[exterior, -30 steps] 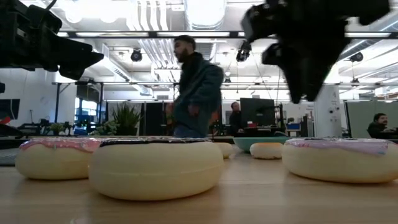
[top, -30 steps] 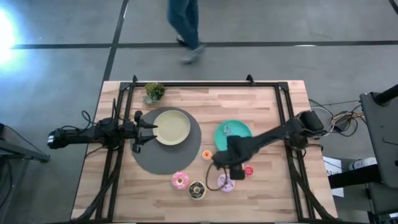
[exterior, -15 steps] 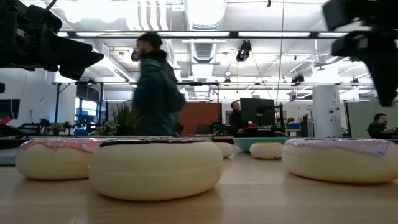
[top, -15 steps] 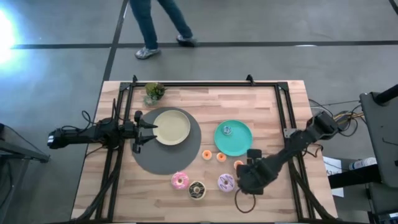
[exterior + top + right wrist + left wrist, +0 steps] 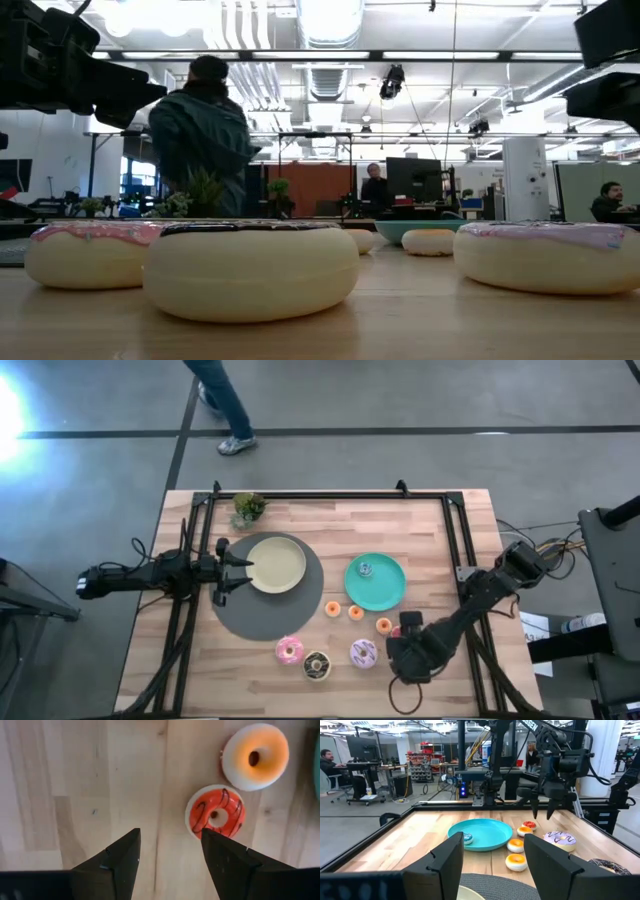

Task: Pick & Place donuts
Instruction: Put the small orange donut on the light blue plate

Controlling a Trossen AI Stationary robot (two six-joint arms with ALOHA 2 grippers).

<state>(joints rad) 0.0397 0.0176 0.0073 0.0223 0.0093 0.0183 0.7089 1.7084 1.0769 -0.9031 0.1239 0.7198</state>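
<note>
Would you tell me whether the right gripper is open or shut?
Open: the right gripper shows bare wood between its spread fingers, holding nothing.

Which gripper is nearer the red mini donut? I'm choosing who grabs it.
Right. The right gripper hangs open just beside the red mini donut, while the left gripper waits across the table by the beige plate.

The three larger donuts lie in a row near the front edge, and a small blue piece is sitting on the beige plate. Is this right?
Not quite: the small blue piece sits on the teal plate, as the high view shows. The beige plate holds nothing. The three larger donuts do lie in a row.
</note>
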